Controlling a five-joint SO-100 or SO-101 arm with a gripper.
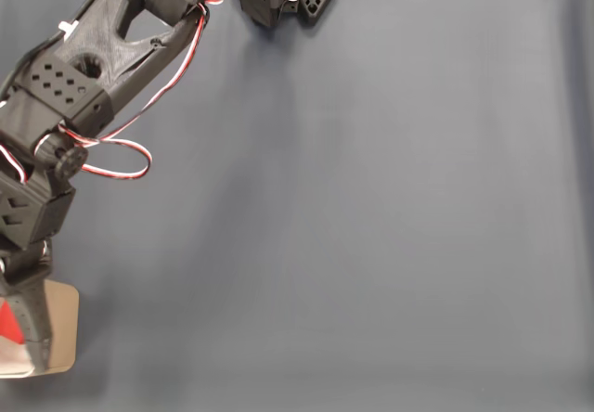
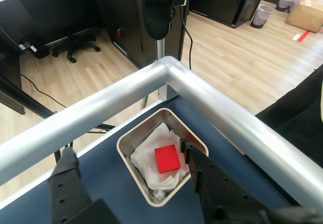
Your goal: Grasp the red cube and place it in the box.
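Note:
The red cube (image 2: 167,159) lies inside the beige box (image 2: 132,171) on its crumpled white lining, and nothing grips it. In the wrist view my gripper (image 2: 126,151) is open just above the box, its black fingers (image 2: 67,179) spread wide to either side, the right one close beside the cube. In the fixed view the box (image 1: 61,328) sits at the bottom left corner, half hidden under my gripper (image 1: 23,305). A sliver of the red cube (image 1: 6,324) shows there.
The dark blue mat (image 1: 371,226) stretches open to the right of the arm (image 1: 93,69). Silver table rails (image 2: 217,108) meet at a corner right behind the box. Beyond are a wooden floor, an office chair and dark cabinets.

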